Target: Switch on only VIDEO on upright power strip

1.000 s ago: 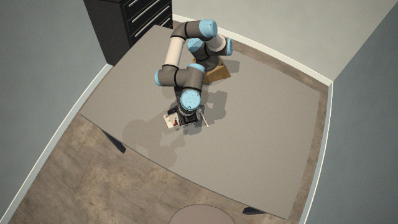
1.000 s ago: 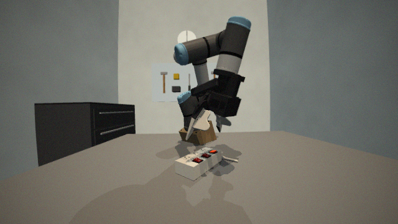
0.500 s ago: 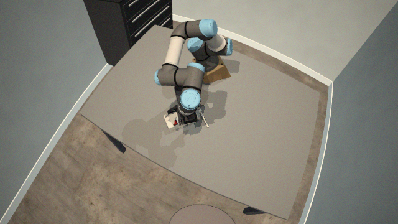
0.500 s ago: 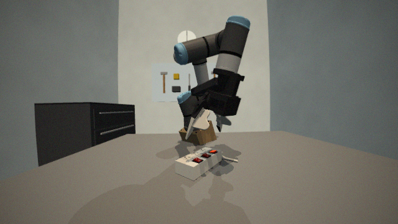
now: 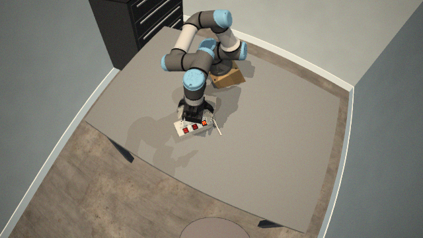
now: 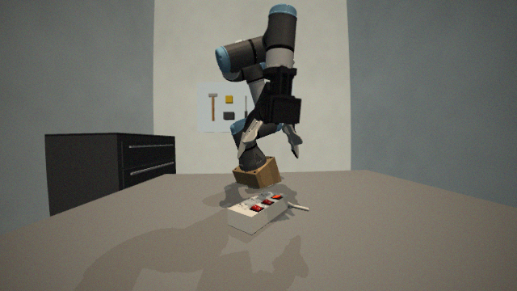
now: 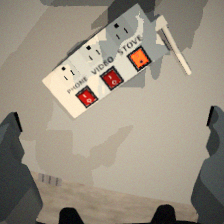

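Jaws spread wide, empty, above the power strip (image 7: 102,67) — a stiff, light box, best pinched across its long sides.

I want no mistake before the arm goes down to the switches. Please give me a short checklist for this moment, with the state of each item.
1. Power strip right way up, labels readable: ok.
2. Gripper open, holding nothing: ok.
3. Gripper above the strip, not touching it: ok.
4. STOVE switch glows brighter orange than the other two, probably on: not ok.
5. VIDEO switch dark red like the PHONE switch, on or off: cannot tell.
6. Cord stub lies away from the switches: ok.
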`<state>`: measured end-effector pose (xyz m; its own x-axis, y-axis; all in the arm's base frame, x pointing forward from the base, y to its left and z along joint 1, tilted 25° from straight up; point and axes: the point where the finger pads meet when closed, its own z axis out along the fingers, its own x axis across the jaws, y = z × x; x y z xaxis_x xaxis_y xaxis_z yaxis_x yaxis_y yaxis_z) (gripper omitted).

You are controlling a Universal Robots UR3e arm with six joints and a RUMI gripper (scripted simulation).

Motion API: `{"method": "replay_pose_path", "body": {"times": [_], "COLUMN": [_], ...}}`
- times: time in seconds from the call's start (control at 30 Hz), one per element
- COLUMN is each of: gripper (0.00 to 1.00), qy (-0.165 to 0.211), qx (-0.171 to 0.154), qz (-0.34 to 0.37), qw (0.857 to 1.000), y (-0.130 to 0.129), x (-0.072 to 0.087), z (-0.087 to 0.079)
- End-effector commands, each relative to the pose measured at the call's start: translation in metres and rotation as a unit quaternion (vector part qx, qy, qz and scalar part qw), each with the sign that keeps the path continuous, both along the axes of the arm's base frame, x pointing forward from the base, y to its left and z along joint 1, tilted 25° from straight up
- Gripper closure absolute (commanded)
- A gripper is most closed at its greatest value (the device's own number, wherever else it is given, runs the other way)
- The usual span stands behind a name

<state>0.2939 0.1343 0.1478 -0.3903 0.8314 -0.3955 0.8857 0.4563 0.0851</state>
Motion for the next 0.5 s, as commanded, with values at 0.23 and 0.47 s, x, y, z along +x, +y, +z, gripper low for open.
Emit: {"method": "replay_pose_path", "body": {"times": [0.23,0.47], "gripper": [0.00,0.00], "qy": [-0.084,-0.085], "qx": [0.089,0.091], "qz": [-0.100,-0.103], "qw": [0.988,0.987], "y": [0.0120,0.0124], "x": [-0.0110,-0.0114], "z": [0.0224,0.0230]}}
